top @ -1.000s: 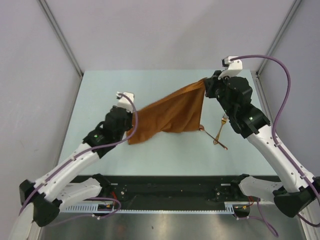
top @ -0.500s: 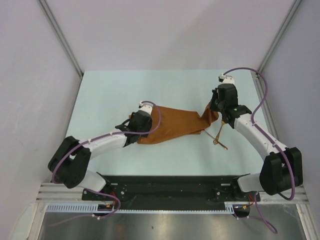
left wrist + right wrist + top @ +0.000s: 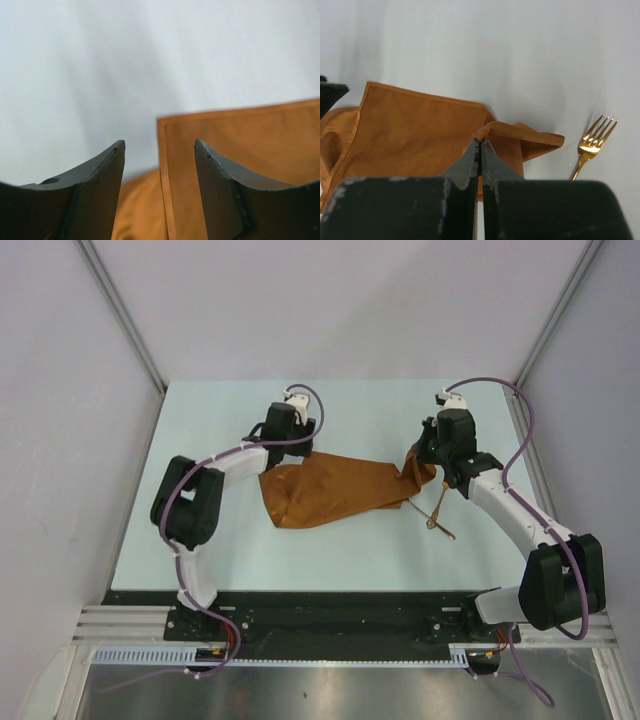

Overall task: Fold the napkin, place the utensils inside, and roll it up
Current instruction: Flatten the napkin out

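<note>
The rust-orange napkin [image 3: 330,490] lies rumpled across the middle of the table. My left gripper [image 3: 283,447] hovers over its far left corner, open and apart from the cloth. In the left wrist view the napkin [image 3: 240,150] shows its hemmed edge below the gap of that gripper [image 3: 159,147], and nothing sits between the fingers. My right gripper [image 3: 420,466] is shut on the napkin's right corner. The right wrist view shows this gripper [image 3: 480,141] pinching a raised fold of the napkin [image 3: 420,130]. The two copper utensils [image 3: 438,510] lie crossed just right of the cloth, and the fork [image 3: 592,142] shows its tines.
The pale table [image 3: 220,540] ends in a black rail along the near edge, where the arm bases stand. Grey walls close in the far side and both flanks.
The left gripper opened, let go of the napkin's left corner and swung toward the far side. The napkin dropped from a raised stretch onto the table, and the right gripper came down with it.
</note>
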### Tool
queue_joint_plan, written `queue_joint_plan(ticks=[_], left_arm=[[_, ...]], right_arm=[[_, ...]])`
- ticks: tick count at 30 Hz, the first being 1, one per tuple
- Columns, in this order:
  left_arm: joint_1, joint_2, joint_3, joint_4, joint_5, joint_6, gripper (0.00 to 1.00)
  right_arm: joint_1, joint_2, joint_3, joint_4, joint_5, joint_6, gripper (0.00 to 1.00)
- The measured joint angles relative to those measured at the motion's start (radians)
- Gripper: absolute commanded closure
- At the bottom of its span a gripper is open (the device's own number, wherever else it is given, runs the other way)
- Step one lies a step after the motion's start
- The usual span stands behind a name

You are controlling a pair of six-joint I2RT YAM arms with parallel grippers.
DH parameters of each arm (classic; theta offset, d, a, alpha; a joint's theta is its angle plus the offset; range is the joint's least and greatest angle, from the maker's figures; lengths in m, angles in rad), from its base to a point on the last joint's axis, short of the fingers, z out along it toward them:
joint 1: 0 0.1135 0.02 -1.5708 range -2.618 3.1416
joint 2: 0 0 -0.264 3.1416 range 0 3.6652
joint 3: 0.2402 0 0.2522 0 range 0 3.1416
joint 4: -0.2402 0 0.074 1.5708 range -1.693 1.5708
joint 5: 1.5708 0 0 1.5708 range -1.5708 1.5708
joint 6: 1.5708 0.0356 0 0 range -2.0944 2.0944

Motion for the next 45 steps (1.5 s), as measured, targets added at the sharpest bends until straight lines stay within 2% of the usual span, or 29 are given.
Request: queue_joint_plan(ticks=[4, 15, 21, 36, 44, 45], left_arm=[[0.023, 0.131, 0.148, -0.068, 0.063, 0.006, 0.43], [0.034, 0.287, 0.32, -0.223, 0.115, 0.005, 0.55], [0.034, 0.289, 0.328, -0.247, 0.112, 0.005, 0.6], [0.014, 0.278, 0.296, -0.215, 0.052, -0.019, 0.64], [-0.015, 0.278, 0.294, -0.22, 0.011, -0.037, 0.98], [-0.019, 0.277, 0.292, -0.219, 0.001, -0.039, 1.0]], right_arm=[[-0.002, 0.0, 0.0, 0.005, -0.015, 0.0, 1.0], [-0.008, 0.021, 0.0, 0.007, -0.046, 0.004, 1.0], [-0.009, 0.037, 0.0, 0.009, -0.05, 0.006, 1.0], [-0.011, 0.057, 0.0, 0.029, -0.064, 0.017, 1.0], [-0.016, 0.057, 0.0, 0.036, -0.068, 0.021, 1.0], [-0.018, 0.057, 0.0, 0.036, -0.068, 0.022, 1.0]])
